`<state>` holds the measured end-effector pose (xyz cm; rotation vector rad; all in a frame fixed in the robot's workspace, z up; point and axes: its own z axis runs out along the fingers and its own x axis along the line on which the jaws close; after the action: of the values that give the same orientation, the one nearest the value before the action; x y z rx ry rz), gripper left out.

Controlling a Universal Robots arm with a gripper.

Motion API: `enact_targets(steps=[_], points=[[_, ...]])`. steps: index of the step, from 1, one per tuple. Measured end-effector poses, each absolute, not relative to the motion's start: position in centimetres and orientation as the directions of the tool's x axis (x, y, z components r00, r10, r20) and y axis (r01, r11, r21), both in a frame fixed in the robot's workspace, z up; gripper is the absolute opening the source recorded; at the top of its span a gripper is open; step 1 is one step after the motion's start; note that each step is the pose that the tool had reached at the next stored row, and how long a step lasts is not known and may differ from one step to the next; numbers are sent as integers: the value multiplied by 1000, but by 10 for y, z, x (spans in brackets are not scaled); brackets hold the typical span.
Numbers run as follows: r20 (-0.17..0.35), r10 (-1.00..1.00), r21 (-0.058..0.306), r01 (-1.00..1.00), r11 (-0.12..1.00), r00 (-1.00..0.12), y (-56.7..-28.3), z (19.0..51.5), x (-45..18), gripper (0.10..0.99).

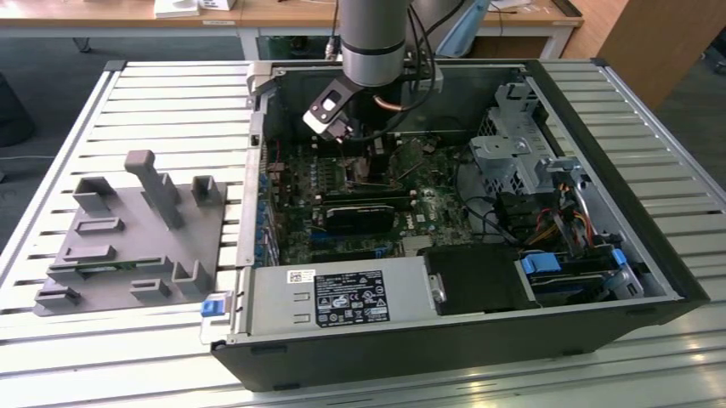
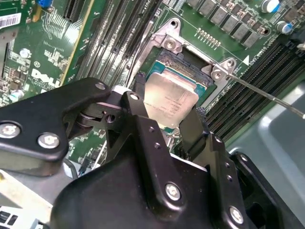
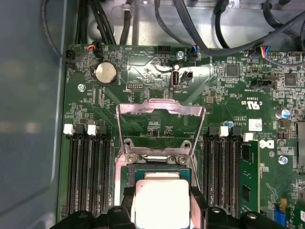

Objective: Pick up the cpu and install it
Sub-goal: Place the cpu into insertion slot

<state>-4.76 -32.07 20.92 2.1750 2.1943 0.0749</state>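
Note:
The cpu (image 2: 170, 101), a flat silvery square chip, sits between the two black fingers of my gripper (image 2: 167, 109), which is shut on its opposite edges. It is held right over the open motherboard socket (image 2: 189, 61); I cannot tell whether it rests in the socket or hovers just above. In the first wrist view the cpu (image 3: 162, 200) lies below the socket's raised metal load plate (image 3: 160, 110), with my gripper (image 3: 162, 206) around it. In the exterior view the gripper (image 1: 354, 146) reaches down into the open computer case (image 1: 613, 280).
A thin lever wire (image 2: 267, 95) sticks out beside the socket. Memory slots (image 3: 88, 171) flank the socket on both sides. A power supply (image 1: 340, 299) and a drive cage (image 1: 516, 144) stand inside the case. A grey tray (image 1: 125, 229) lies at the exterior view's left.

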Motion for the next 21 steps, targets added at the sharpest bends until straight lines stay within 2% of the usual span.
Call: enact_targets(steps=[21], points=[[-2, 1000, 70, 998, -8, 8, -318, 195, -50, 537]])
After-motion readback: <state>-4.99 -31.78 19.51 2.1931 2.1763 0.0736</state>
